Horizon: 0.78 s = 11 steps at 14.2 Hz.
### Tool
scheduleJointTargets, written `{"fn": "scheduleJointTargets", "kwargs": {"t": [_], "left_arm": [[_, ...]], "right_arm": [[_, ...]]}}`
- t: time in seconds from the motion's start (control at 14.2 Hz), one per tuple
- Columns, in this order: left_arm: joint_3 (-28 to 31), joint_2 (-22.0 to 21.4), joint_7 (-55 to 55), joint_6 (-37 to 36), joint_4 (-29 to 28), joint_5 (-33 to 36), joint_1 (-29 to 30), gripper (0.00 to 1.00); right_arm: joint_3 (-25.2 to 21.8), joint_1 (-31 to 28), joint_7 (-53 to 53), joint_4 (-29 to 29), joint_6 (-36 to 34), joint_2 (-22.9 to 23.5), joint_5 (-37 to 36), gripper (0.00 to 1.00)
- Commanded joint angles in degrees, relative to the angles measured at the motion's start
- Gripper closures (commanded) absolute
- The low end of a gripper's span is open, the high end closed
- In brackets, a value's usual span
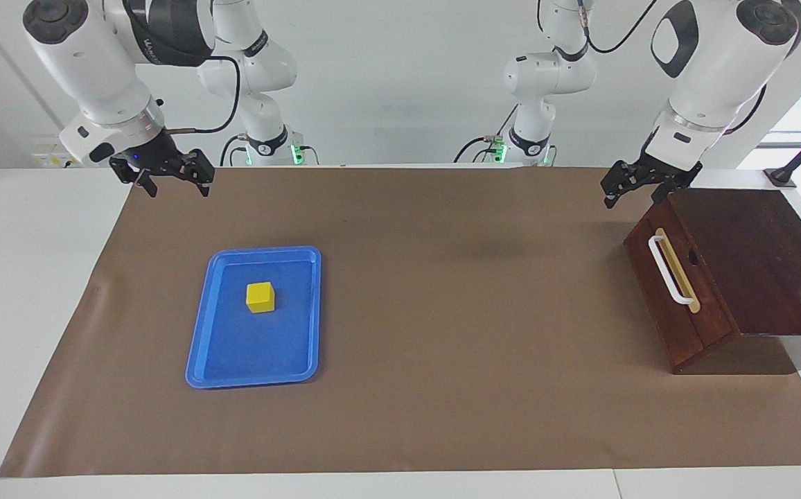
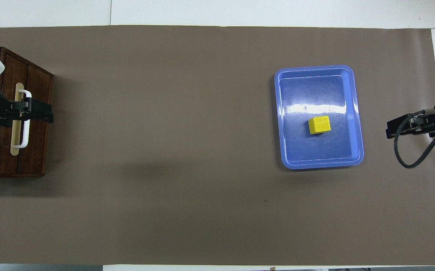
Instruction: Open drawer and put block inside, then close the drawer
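A white tabletop (image 1: 26, 291) carries a wide brown mat (image 1: 442, 388) that covers nearly all of it, leaving white strips along the edges. At the left arm's end of the tabletop stands a dark wooden box (image 1: 761, 263), with its corner reaching past the mat's edge onto the white strip. The drawer (image 1: 671, 291) set in its front is pushed fully in, and its white bar handle (image 1: 667, 270) on a tan strip faces the middle of the tabletop. Toward the right arm's end of the tabletop lies a flat blue plastic tray (image 1: 220, 346), well apart from the box and clear of the mat's edges. The small yellow block (image 1: 260, 296) sits in the tray, in the half nearer to the robots, touching none of the tray's walls. The left claw (image 1: 628, 181) hangs in the air over the middle of the box's drawer front and not touching the handle; I cannot tell how its fingers stand. The right claw (image 1: 173, 181) hangs with its fingers spread near the middle of the mat's edge on the right arm's side, holding nothing.
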Motion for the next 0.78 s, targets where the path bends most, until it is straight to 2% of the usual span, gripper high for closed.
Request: {"fn": "scheduleJointTargets", "kwargs": {"t": [0.0,0.42,0.7], "left_arm": [[0.0,-0.2,1.0,0.6,-0.2,-0.9,0.4,0.0],[0.0,-0.2,1.0,1.0,-0.2,-0.9,0.4,0.0],[-0.2,-0.6,0.9,4.9,-2.6,-0.3,0.2,0.0]], "right_arm": [[0.3,-0.3,0.6,-0.4,-0.3,-0.8,0.4,0.0],[0.3,-0.5,0.6,-0.5,0.4,-0.7,0.7,0.0],[0.5,0.1,21.5,0.3,1.2,0.4,1.9,0.0]]}}
